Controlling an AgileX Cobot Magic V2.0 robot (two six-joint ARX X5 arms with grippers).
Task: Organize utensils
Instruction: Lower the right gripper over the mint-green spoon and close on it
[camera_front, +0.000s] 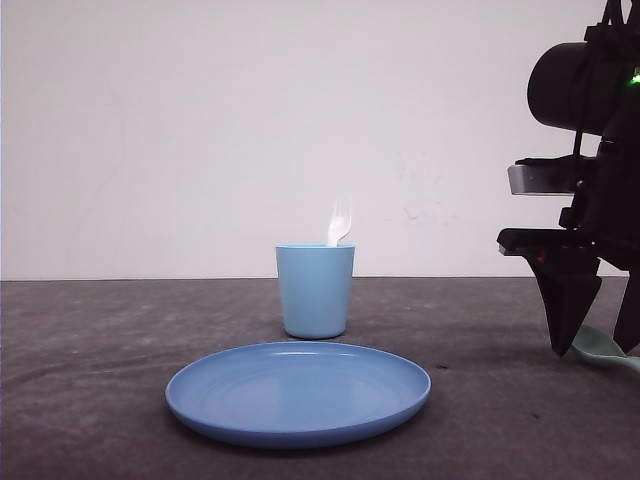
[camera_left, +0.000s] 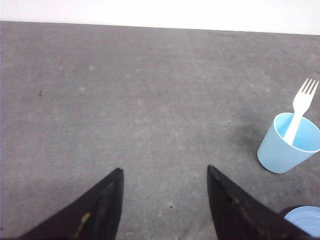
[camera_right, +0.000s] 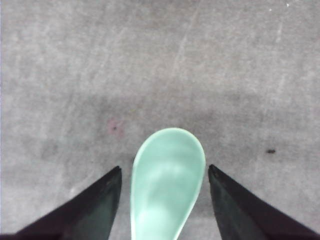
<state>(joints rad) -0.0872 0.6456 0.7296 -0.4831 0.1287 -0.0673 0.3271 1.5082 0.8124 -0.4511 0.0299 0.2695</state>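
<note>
The white fork stands tines up in the light blue cup; the left wrist view shows the same fork leaning in the cup. The mint-green spoon lies low at the table's right side. My right gripper is down around it. In the right wrist view the spoon's bowl sits between the two fingers of the right gripper, with a gap on each side, so the gripper is open. My left gripper is open over bare grey table, left of the cup.
A round blue plate lies in front of the cup, near the table's front edge; its rim shows in the left wrist view. A white wall stands behind the dark grey table.
</note>
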